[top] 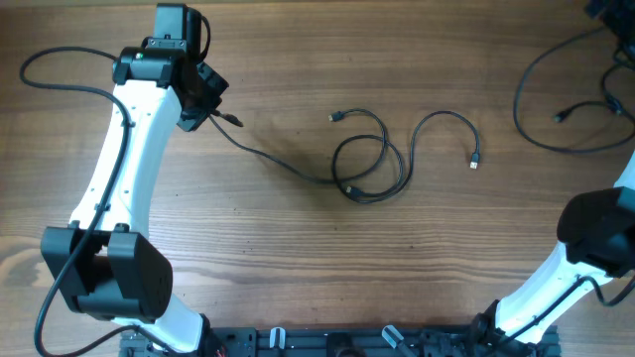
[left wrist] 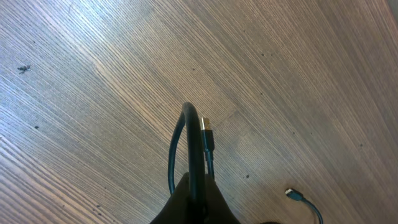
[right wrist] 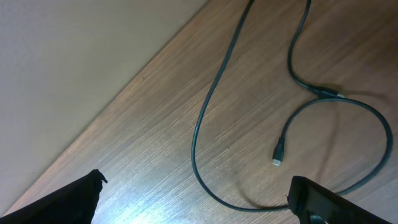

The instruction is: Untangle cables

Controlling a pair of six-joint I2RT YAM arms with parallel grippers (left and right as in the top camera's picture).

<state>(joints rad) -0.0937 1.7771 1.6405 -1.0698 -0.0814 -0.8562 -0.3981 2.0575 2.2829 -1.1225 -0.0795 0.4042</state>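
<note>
Left claw [left wrist: 196,198] pinched shut on doubled black cable [left wrist: 195,155], right claw [right wrist: 196,193] wide open, empty, second cable [right wrist: 195,140] on counter [right wrist: 155,124] beneath right claw

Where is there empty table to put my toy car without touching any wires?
Bare table lies by the arms' bases, between the left arm and right arm, below the looped cable. More lies at the back, above that loop. Crowded: the middle, and the back right corner's cables.

Open table [top: 298,258] around the cables [top: 395,151]
</note>
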